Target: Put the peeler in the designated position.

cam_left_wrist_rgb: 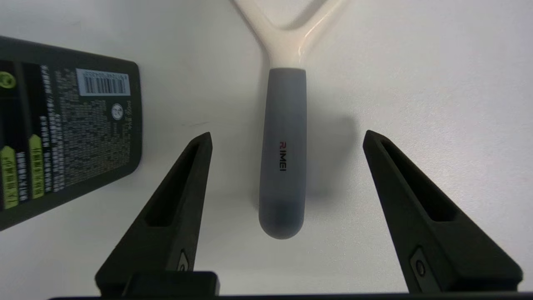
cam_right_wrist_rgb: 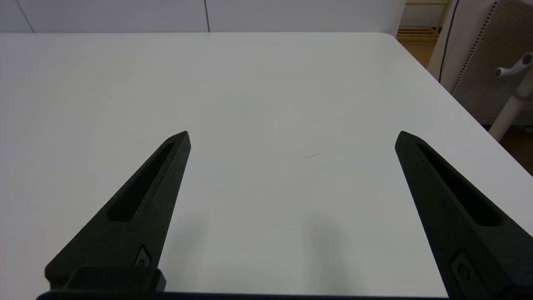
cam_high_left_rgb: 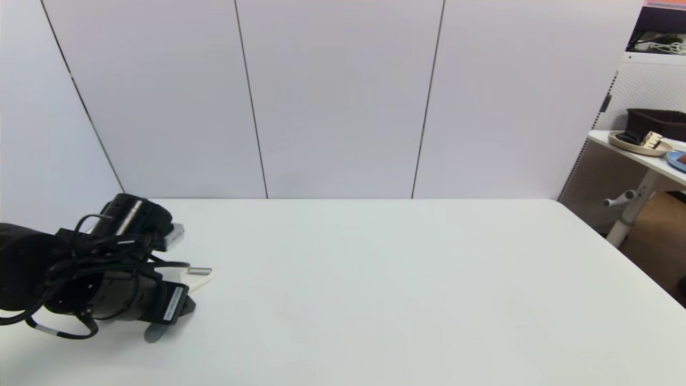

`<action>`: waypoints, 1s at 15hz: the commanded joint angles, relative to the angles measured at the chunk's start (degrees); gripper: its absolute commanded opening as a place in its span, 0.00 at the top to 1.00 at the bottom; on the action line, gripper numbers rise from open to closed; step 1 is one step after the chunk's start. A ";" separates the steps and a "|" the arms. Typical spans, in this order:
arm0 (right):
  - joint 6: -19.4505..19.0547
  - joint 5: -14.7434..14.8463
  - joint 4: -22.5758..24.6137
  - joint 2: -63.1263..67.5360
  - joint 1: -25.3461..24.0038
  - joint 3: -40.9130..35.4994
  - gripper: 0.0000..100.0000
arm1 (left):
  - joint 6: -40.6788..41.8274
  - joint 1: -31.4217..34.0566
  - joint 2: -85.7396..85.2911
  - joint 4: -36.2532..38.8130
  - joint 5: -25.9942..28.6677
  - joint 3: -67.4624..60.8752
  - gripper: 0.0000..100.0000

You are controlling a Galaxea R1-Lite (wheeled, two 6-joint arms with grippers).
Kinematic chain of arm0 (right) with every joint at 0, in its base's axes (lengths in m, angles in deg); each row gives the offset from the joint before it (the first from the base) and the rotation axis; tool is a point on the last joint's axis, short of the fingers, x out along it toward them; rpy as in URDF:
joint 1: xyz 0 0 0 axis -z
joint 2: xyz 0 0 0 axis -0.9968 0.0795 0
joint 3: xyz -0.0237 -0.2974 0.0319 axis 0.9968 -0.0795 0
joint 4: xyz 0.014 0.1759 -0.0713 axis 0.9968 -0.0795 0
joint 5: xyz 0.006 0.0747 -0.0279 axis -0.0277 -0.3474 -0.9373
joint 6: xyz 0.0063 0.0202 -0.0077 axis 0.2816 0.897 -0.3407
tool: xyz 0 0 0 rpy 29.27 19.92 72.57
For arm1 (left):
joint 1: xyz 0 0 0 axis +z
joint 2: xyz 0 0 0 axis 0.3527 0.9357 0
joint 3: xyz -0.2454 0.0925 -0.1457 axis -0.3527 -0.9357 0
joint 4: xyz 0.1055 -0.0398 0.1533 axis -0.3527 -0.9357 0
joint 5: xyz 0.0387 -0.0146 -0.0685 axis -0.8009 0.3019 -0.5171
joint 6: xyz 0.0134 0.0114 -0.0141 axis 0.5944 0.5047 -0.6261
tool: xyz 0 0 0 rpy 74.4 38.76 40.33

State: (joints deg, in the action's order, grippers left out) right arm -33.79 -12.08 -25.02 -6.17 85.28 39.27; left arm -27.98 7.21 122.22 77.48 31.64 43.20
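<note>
On the plain white table [cam_high_left_rgb: 375, 289], the small Y-shaped peeler with grey handle and cream forked head [cam_left_wrist_rgb: 282, 154] is seen lying flat at the left side, beside a dark grey labelled bottle [cam_left_wrist_rgb: 66, 133]. The left gripper [cam_left_wrist_rgb: 287, 139] is held spread around the handle without contact, the peeler having just been put down and released; the right gripper [cam_right_wrist_rgb: 291, 137] is parked with jaws released, holding nothing.

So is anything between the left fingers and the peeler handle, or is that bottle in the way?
Nothing visible is in the way. The left gripper is open, with the peeler handle lying on the table between its fingers, clear of both. The bottle lies off to one side, outside the fingers, apart from the peeler.
</note>
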 commanded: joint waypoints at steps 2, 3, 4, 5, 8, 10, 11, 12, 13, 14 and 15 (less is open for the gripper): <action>-0.01 0.00 -0.04 0.07 -0.02 0.00 0.00 | 0.54 0.00 -11.16 -0.36 -0.87 7.16 0.00; -0.01 0.00 -0.04 0.07 -0.02 0.00 0.00 | 0.72 0.00 -14.41 -0.98 -1.13 8.91 0.00; 0.07 0.00 -0.04 0.07 -0.02 0.00 0.00 | 1.33 0.00 -17.57 -3.35 -1.22 10.76 0.00; -0.01 0.00 -0.04 0.07 -0.02 0.00 0.00 | 1.42 0.09 -20.74 -7.57 -1.22 13.05 0.00; -0.01 0.00 -0.04 0.07 -0.02 0.00 0.00 | 2.30 1.49 -27.86 -15.13 -1.22 18.76 0.00; -0.01 0.00 -0.04 0.07 -0.02 0.00 0.00 | 8.63 7.82 -31.81 -14.86 0.89 18.49 0.00; -0.01 0.00 -0.04 0.07 -0.02 0.00 0.00 | 12.06 11.95 -33.39 -14.78 5.55 18.41 0.00; -0.01 0.00 -0.04 0.07 -0.02 0.00 0.00 | 13.55 16.00 -35.24 -15.04 11.44 17.88 0.00; -0.01 0.00 -0.04 0.07 -0.02 0.00 0.00 | 13.73 17.84 -36.91 -14.69 14.43 15.86 0.00; -0.01 0.00 -0.04 0.07 -0.02 0.00 0.00 | 13.55 17.84 -38.58 -14.60 14.34 13.75 0.00; -0.01 0.00 -0.04 0.07 -0.02 0.00 0.00 | 13.64 17.75 -40.78 -14.51 14.25 11.55 0.00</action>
State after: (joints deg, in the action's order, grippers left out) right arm -33.77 -12.08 -25.07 -6.17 85.28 39.27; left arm -14.75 23.60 86.80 62.86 44.88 58.08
